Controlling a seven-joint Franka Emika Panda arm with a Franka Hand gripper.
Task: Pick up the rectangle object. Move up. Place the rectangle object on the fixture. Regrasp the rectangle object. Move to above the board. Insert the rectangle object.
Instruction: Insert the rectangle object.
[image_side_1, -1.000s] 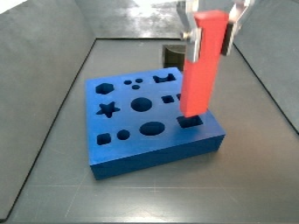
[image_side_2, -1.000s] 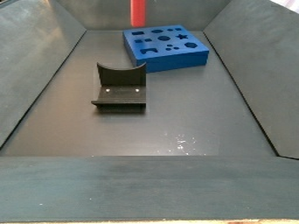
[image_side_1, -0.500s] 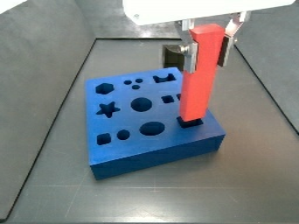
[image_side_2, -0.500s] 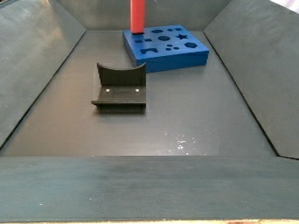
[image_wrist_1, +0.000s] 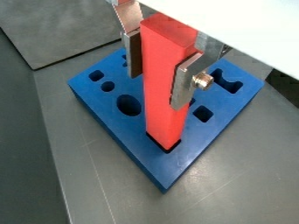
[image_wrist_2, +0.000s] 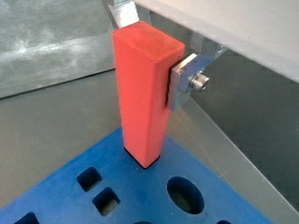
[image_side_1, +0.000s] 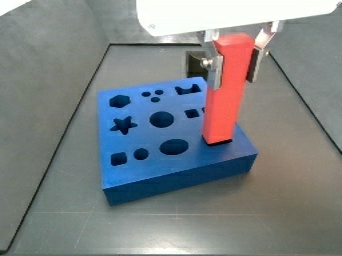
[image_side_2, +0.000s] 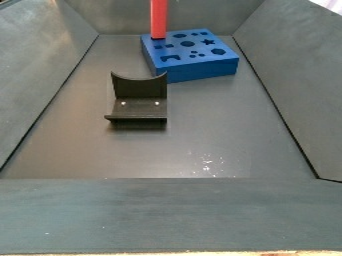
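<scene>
The rectangle object (image_side_1: 227, 90) is a red-orange bar standing upright, and its lower end hangs just over a rectangular hole near one corner of the blue board (image_side_1: 147, 172). My gripper (image_side_1: 237, 55) is shut on the bar's upper part. In both wrist views the silver fingers (image_wrist_1: 187, 79) (image_wrist_2: 184, 80) press flat on opposite sides of the rectangle object (image_wrist_1: 163, 87) (image_wrist_2: 146, 96). Its foot is just above the board (image_wrist_1: 176, 171) (image_wrist_2: 70, 206). In a side view the rectangle object (image_side_2: 156, 18) rises over the board (image_side_2: 201, 68). The dark fixture (image_side_2: 136, 100) stands apart on the floor with nothing on it.
The board's top has other holes: a star (image_side_1: 123, 125), a circle (image_side_1: 162, 119) and an oval (image_side_1: 175, 149). Sloped grey walls (image_side_2: 47, 90) enclose the dark floor (image_side_2: 201, 140). The fixture lies between the board and the near edge.
The gripper has come down with the bar. The bar's lower end, which hung just over the rectangular hole, is now closer to it.
</scene>
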